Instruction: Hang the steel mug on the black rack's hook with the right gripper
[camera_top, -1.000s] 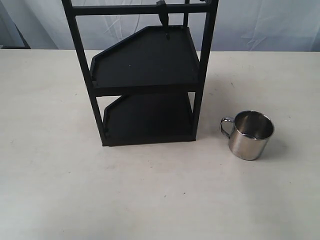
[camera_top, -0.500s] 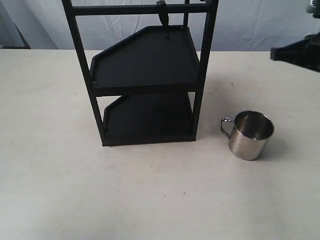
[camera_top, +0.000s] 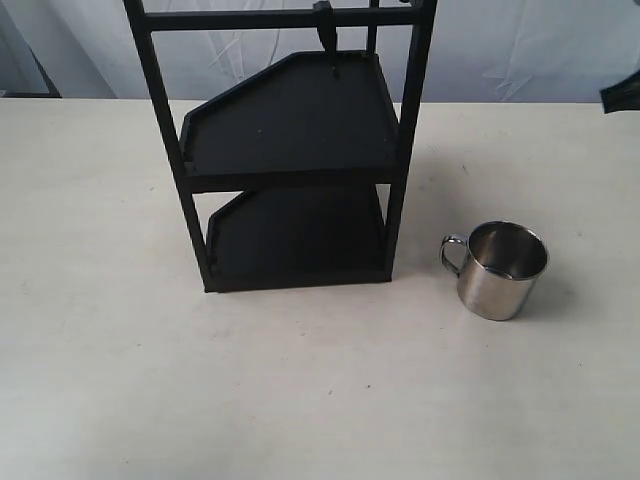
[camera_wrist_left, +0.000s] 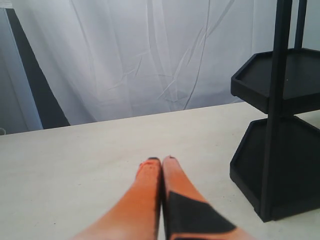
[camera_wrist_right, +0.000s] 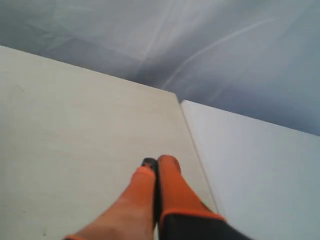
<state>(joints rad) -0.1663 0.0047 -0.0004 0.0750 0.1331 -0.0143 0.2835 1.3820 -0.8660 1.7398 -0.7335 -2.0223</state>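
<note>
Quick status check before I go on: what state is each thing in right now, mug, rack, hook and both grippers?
steel mug: upright on the table, empty, handle toward the rack, not held.
black rack: standing upright, both shelves bare.
hook: hanging from the top crossbar, nothing on it.
right gripper: fingers shut, holding nothing, near the table's edge, away from the mug.
left gripper: fingers shut, holding nothing, well above the table beside the rack.

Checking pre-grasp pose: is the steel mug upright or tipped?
Upright. The steel mug stands on the table, open mouth up, handle toward the black rack.
</note>
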